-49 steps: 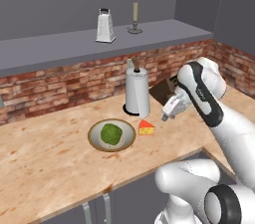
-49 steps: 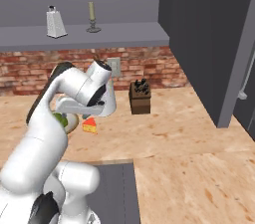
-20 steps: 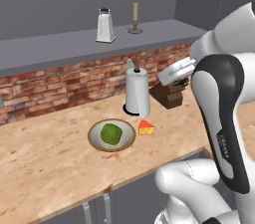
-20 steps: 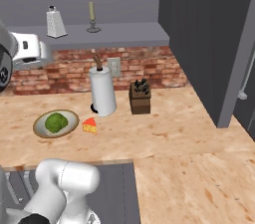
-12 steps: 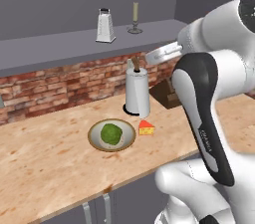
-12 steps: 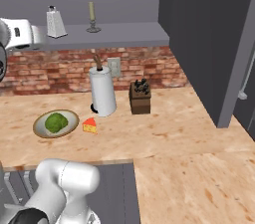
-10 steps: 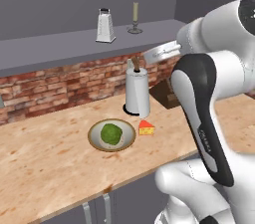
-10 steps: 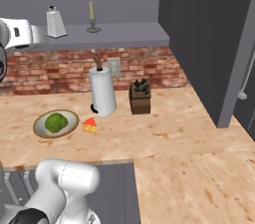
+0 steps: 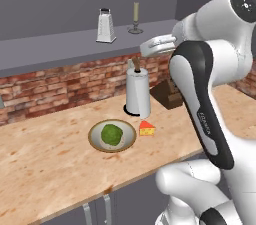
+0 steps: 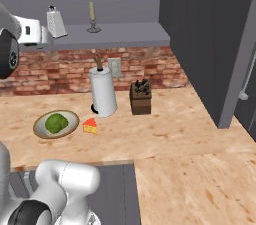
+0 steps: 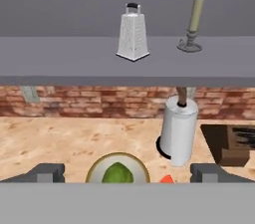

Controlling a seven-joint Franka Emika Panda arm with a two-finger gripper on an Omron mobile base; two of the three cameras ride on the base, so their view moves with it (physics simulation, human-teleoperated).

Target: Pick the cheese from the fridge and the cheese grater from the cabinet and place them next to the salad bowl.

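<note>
Left base view: the cheese (image 9: 146, 128) already sits beside the salad bowl (image 9: 112, 136) on the worktop. Right base view: the cheese grater (image 10: 56, 23) stands on the cabinet (image 10: 125, 35) shelf. Hand view: my end effector (image 11: 127, 173) gapes wide, empty — a clumsy approach could topple the grater (or clip the candle (image 11: 193, 25)).

The arm has risen from the countertop (image 9: 45, 169). The gripper (image 9: 157, 45), jaws spread, now sits level with the cabinet (image 9: 60, 49) shelf edge.

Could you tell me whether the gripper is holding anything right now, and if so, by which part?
Nothing is held. The gripper is open and empty, facing the cheese grater, which stands untouched on the cabinet shelf.
</note>
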